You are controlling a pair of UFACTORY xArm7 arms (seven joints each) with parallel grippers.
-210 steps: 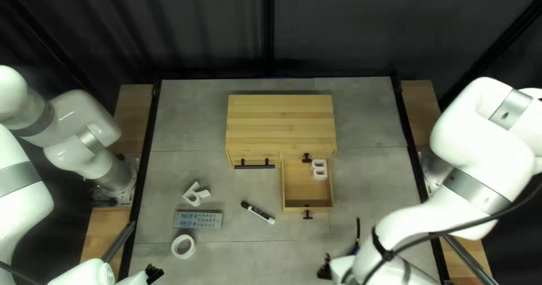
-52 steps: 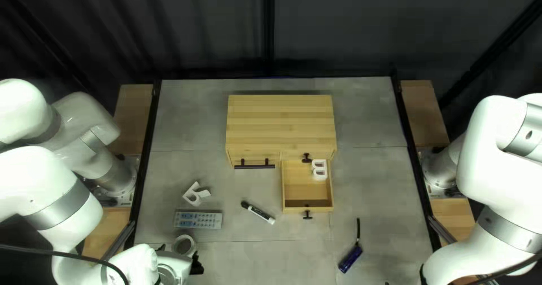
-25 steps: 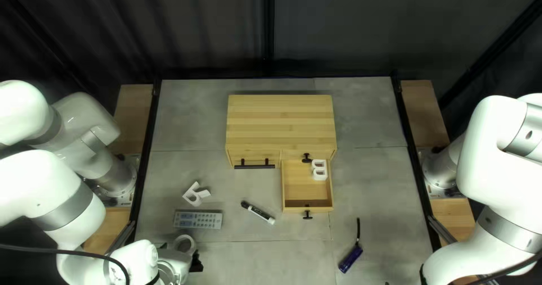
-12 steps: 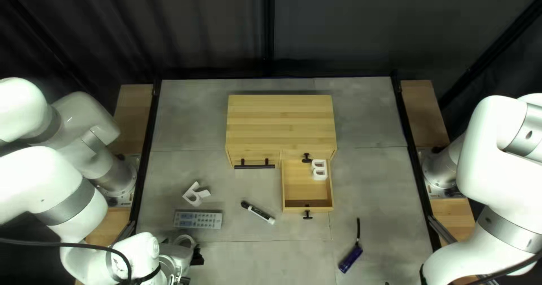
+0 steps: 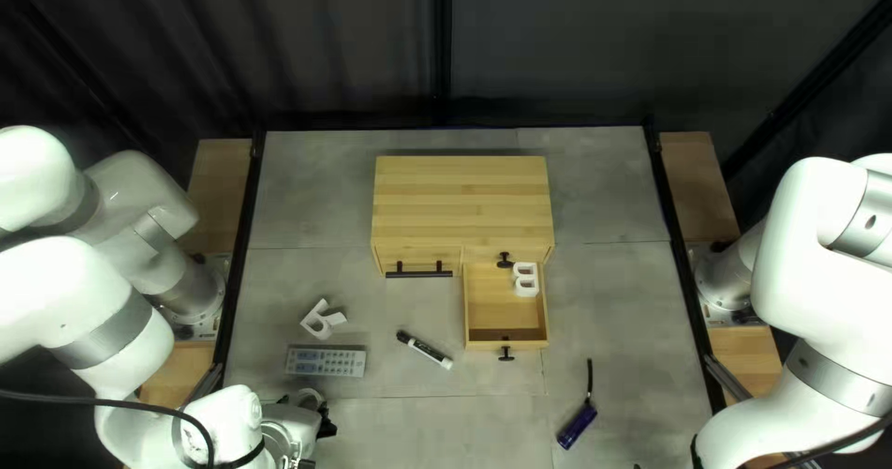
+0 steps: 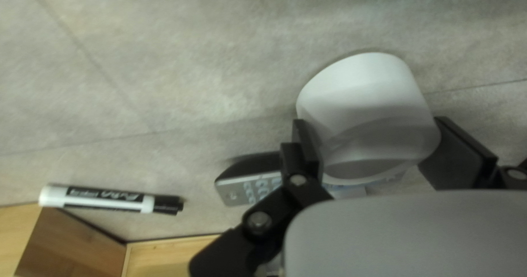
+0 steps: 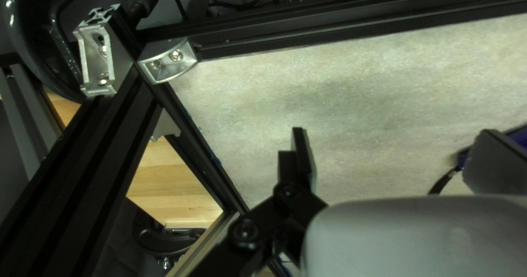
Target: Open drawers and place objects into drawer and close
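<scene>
Drawer open; white letter inside

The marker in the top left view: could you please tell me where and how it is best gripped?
Probably mid-barrel, from straight above, squeezing across its length: the marker is long and slim and lies flat on the table. Its white end is nearer the open drawer.
</scene>
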